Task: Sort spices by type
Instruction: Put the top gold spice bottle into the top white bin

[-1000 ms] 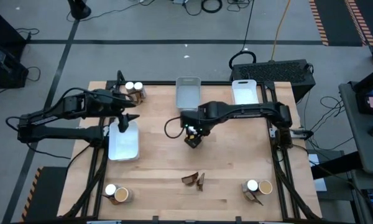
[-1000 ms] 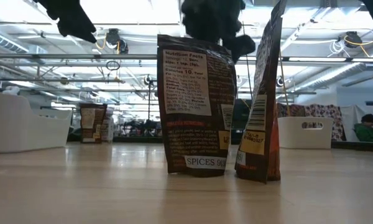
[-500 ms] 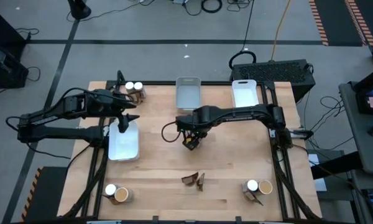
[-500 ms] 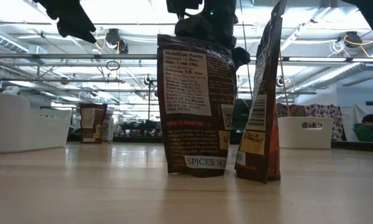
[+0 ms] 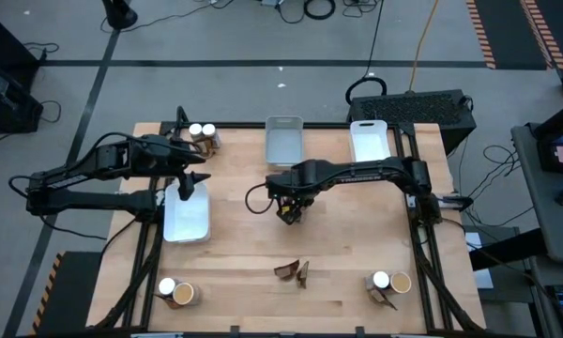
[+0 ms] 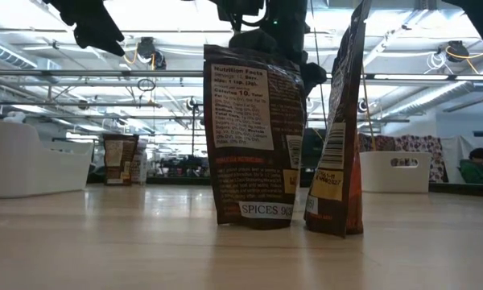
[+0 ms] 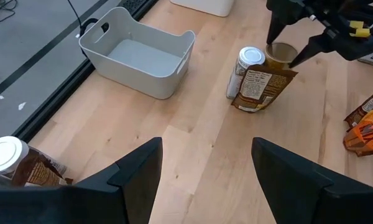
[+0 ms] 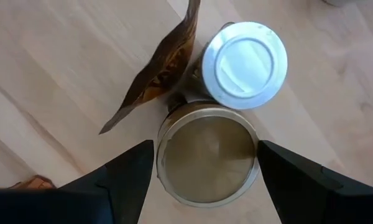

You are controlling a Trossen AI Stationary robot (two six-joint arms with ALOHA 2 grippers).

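At the table's middle stands a cluster of spices: a round tan-topped tub (image 8: 206,152), a white-capped jar (image 8: 245,62) and a brown packet (image 8: 161,74). My right gripper (image 8: 205,180) points straight down over the tub and is open, one finger on each side of it; I see no touch. The left wrist view shows that cluster (image 7: 258,78) with the right gripper (image 7: 290,43) above it. My left gripper (image 7: 205,186) hangs open above the white tray (image 5: 188,221) at the left, holding nothing.
Two brown packets (image 5: 293,271) stand upright near the front middle, filling the low view (image 6: 253,137). More spices stand at the near left (image 5: 174,293), near right (image 5: 389,284) and far left (image 5: 202,136). A grey tray (image 5: 283,143) and a white tray (image 5: 370,139) sit at the far edge.
My right gripper has come down a little over the middle cluster, its fingers sinking toward the tub, and is still moving down. The gap between its fingers is unchanged. The spices have not moved.
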